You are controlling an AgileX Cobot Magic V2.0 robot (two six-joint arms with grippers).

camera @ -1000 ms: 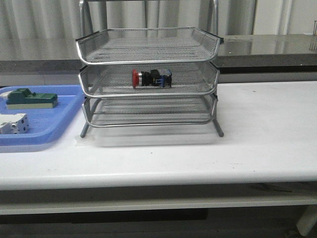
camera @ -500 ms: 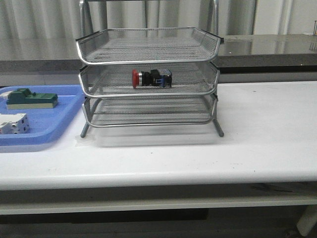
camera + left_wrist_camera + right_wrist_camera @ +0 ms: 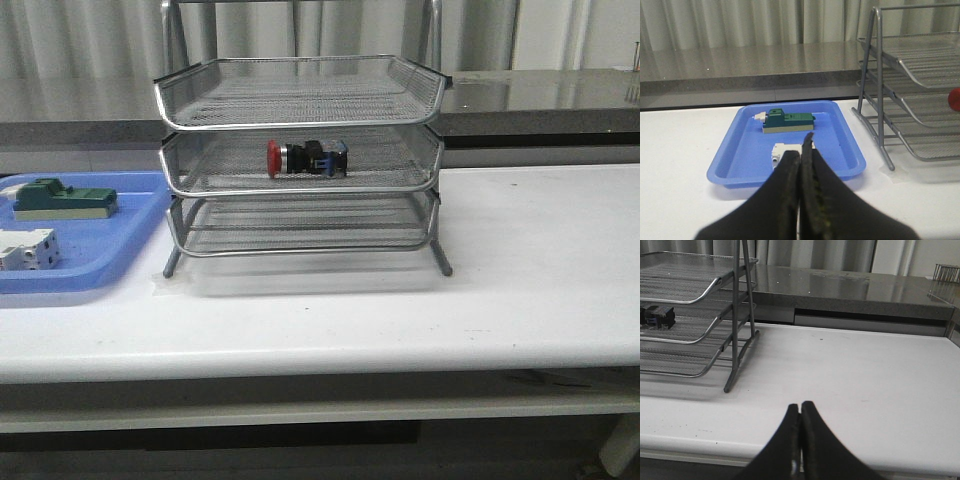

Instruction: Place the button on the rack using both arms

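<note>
The button (image 3: 305, 158), red-headed with a black and blue body, lies on its side in the middle tier of the silver wire rack (image 3: 300, 110). Its red head (image 3: 954, 99) peeks in at the edge of the left wrist view, and its dark body (image 3: 657, 317) shows in the right wrist view. Neither arm appears in the front view. My left gripper (image 3: 801, 150) is shut and empty, well above the table in front of the blue tray. My right gripper (image 3: 800, 410) is shut and empty near the table's front edge, well to the right of the rack (image 3: 700, 315).
A blue plastic tray (image 3: 120, 255) sits left of the rack, holding a green block (image 3: 60, 199) and a white block (image 3: 28, 250). The same tray (image 3: 845, 150) with its green block (image 3: 788, 121) lies ahead of the left gripper. A grey counter runs behind the white table.
</note>
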